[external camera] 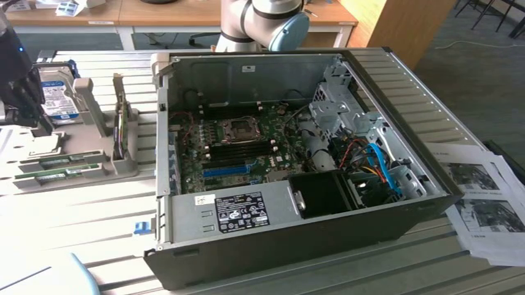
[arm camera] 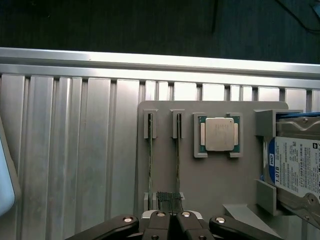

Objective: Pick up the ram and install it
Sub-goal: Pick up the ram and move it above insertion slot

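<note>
Gripper (arm camera: 170, 196) has its fingers pressed together, with nothing visibly pinched between the ribbed pads (arm camera: 164, 196). It hangs low over the near end of the gray fixture plate (arm camera: 215, 180), which lies on the slatted aluminium table (arm camera: 75, 150).

Two green ram sticks stand on edge in the plate's slots, parallel and a little apart. The ram stick (arm camera: 178, 155) is on the side of the CPU (arm camera: 219, 134), and the second ram stick (arm camera: 150, 160) is on the outer side. Both are seated in their holders. The pads sit over the sticks' near ends, about between the two, and the CPU-side stick runs in under one pad. I can't tell whether it touches.

The hard drive (arm camera: 297, 165), with its blue-white label, is propped in a bracket on the far side of the CPU.

In the exterior view, the open computer case (external camera: 410, 92) lies on its side at centre, close beside the fixture, which sits at the exterior view's left. The motherboard (external camera: 238, 144) is exposed, with the blue slot (external camera: 225, 171) on it. The robot arm (external camera: 262, 21) rises behind the case. Printed sheets (external camera: 484, 196) lie at the exterior view's right.
</note>
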